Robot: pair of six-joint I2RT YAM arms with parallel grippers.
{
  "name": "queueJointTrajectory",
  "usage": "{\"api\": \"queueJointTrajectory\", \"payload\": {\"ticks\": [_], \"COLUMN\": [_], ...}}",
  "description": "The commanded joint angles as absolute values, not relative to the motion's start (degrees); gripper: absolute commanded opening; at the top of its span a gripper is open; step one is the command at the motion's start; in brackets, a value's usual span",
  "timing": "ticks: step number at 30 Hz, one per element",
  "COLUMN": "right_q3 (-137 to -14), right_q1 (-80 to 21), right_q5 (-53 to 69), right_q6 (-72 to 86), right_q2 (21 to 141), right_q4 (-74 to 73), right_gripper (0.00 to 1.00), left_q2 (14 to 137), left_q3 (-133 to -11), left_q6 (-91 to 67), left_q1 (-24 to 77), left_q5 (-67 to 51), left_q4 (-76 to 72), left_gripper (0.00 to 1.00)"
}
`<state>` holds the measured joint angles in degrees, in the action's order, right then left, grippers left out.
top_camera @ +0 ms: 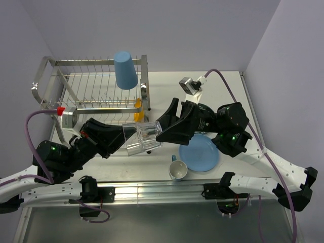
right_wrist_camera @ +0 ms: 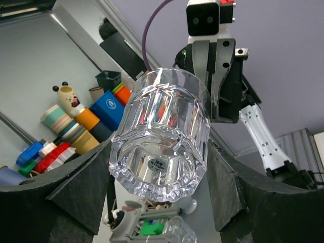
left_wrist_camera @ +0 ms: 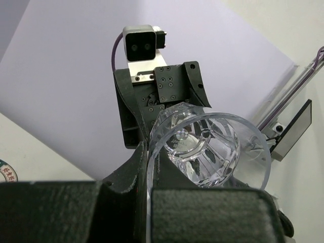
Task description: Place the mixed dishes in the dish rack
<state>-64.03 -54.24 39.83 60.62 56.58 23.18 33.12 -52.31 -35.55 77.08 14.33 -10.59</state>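
On the table (top_camera: 228, 86), one mug (top_camera: 178, 169) and one plate (top_camera: 200, 152); midair, one glass (top_camera: 142, 137).

Glossy clear glass (top_camera: 142, 137), chrome rack (top_camera: 96, 62)

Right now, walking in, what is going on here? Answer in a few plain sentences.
The left gripper pinches the rim of the clear glass, held sideways above the table. The right gripper has closed on the base, so it looks like a handover. The blue tumbler sits upside down on the dish rack, the yellow-orange bowl at its end. The blue plate and light blue mug lie on the table.
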Motion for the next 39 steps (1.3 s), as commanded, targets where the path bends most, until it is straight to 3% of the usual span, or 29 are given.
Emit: {"api": "queueJointTrajectory", "payload": {"ticks": [1, 17, 21, 24, 25, 28, 39], "right_q3": [-68.46, -82.17, -83.93, -84.64, -84.64, -85.95, -96.85], "right_q1": [-55.81, -56.6, -56.6, -56.69, -56.69, -56.6, -56.25], "right_q5": [39.91, 32.61, 31.64, 31.03, 30.68, 29.97, 26.63], "right_q6": [59.78, 52.65, 51.24, 49.92, 49.66, 47.64, 39.03], "right_q2": [57.3, 64.51, 65.21, 65.39, 65.48, 66.26, 72.68], "right_q4": [25.85, 17.23, 14.95, 12.92, 12.48, 9.5, -2.02], "right_gripper": [0.0, 0.0, 0.0, 0.0, 0.0, 0.0, 0.0], "left_q2": [34.54, 34.45, 34.37, 33.31, 32.88, 30.68, 20.66], "left_q3": [-54.23, -50.01, -50.01, -50.01, -50.01, -50.27, -49.04], "left_q6": [-35.42, -38.14, -37.97, -37.71, -37.71, -38.23, -42.36], "left_q1": [77.34, 77.26, 77.34, 77.34, 77.34, 77.34, 77.34], "left_q5": [15.11, 17.75, 18.63, 19.94, 20.82, 25.9, 40.6], "left_q4": [-13.54, -11.95, -11.25, -10.29, -9.76, -5.82, 7.81], "left_gripper": [0.0, 0.0, 0.06, 0.34, 0.57, 0.99, 0.99]}}
